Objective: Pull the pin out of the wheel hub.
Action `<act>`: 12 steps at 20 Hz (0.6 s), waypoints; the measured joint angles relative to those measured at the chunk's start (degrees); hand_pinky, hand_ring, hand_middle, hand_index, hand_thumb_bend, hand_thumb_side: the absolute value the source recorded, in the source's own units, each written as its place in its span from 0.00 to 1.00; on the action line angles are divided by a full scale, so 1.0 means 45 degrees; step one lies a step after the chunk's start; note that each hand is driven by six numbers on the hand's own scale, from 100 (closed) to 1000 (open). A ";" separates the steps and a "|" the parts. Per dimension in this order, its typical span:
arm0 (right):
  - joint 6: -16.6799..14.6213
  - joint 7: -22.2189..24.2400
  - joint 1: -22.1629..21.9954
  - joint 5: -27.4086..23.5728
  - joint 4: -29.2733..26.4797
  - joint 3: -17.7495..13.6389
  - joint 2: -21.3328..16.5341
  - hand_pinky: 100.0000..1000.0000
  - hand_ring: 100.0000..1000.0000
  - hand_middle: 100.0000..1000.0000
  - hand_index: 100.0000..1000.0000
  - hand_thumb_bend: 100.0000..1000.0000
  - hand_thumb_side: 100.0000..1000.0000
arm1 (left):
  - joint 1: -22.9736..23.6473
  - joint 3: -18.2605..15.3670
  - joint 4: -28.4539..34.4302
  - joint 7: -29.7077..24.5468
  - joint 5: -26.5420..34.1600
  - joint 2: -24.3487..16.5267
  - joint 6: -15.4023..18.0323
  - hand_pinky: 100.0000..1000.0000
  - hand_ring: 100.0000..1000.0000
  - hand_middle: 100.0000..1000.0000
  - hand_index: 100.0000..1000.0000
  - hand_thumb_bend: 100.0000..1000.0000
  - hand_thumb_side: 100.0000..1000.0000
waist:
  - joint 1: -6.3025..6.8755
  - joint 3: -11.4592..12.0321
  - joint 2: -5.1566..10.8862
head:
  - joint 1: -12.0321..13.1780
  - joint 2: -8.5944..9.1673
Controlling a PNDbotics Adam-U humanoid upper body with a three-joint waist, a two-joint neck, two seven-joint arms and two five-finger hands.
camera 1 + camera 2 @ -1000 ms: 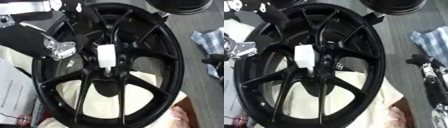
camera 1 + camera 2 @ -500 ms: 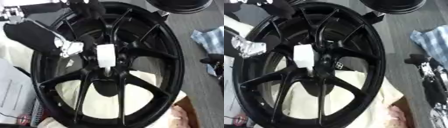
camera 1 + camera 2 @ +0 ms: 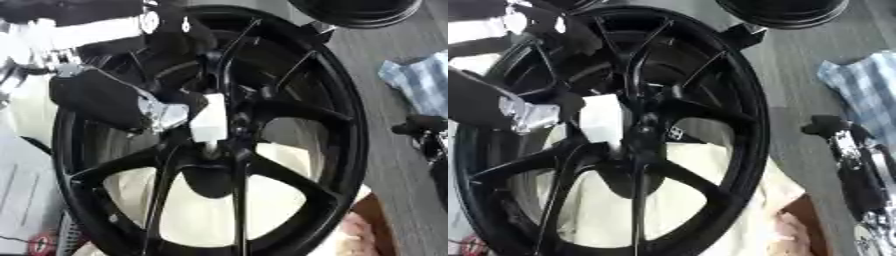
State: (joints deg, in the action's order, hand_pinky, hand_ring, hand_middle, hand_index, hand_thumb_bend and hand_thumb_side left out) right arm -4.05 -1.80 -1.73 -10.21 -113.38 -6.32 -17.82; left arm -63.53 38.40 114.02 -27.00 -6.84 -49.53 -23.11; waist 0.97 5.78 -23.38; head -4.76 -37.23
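Observation:
A large black wheel hub [image 3: 337, 125] with thin spokes fills both views. A white pin [image 3: 210, 122] stands in its centre, over the middle bore. My left hand [image 3: 101, 100], black with a silver joint, comes in from the left across the spokes, and its black fingertip lies right against the pin's left side. Whether it holds the pin does not show. My right hand [image 3: 846, 150] rests open at the right edge of the right eye view, outside the rim and away from the pin.
A second black wheel [image 3: 354, 12] lies at the top edge. A blue checked cloth [image 3: 420, 80] lies on the grey surface to the right. Pale cloth [image 3: 206, 212] lies under the hub, a white sheet [image 3: 22, 200] lies at the left, and something brown [image 3: 807, 225] at the lower right.
My left hand has moved right across the spokes, from the rim's left side up to the white pin. The right hand has stayed in place.

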 measured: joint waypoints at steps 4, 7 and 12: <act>0.0110 -0.0018 0.0040 0.0047 0.0000 0.0005 0.0115 1.00 0.71 0.56 0.68 0.00 0.74 | 0.0145 0.0137 -0.0001 0.0642 -0.0073 -0.0121 0.0523 0.81 0.80 0.74 0.88 0.09 0.41 | -0.0009 -0.0002 -0.0039 | 0.0039 0.0020; 0.0205 -0.0017 0.0040 0.0112 0.0000 0.0018 0.0200 1.00 0.71 0.56 0.68 0.00 0.75 | 0.0216 0.0343 -0.0001 0.1182 -0.0052 -0.0123 0.0941 0.82 0.80 0.75 0.89 0.09 0.41 | -0.0018 0.0001 -0.0046 | 0.0116 0.0022; 0.0292 -0.0003 0.0036 0.0143 0.0000 0.0079 0.0237 1.00 0.71 0.56 0.68 0.00 0.75 | 0.0332 0.0606 -0.0001 0.1703 -0.0054 -0.0122 0.1132 0.85 0.83 0.78 0.91 0.09 0.44 | -0.0092 0.0007 -0.0047 | 0.0234 0.0022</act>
State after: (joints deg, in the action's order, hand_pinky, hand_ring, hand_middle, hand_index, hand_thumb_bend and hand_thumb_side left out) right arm -2.73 -1.82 -1.56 -9.57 -113.38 -5.97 -16.76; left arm -62.04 41.13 114.02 -19.34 -7.08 -50.08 -18.02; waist 0.55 5.81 -23.59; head -3.71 -37.13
